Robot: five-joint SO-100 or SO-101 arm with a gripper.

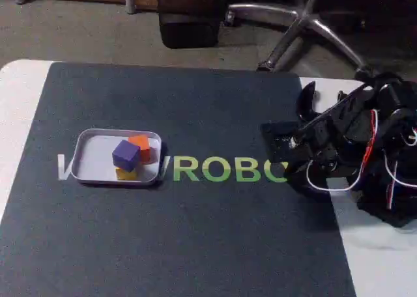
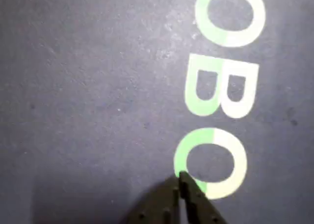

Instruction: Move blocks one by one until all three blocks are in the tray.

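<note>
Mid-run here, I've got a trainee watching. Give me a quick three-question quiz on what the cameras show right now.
1. True or false: all three small solid-coloured cubes lie inside the shallow white rectangular tray.
2. Which cube sits on top of the others? A) small orange cube B) small dark purple cube C) small yellow cube
3. Fill in: in the wrist view, the tips of the black two-finger hand are closed together over the dark mat, at a green and white letter ___.

Key
1. True. The fixed view shows all three cubes within the rim.
2. B. The purple cube rests on the orange and yellow ones.
3. O.
</note>
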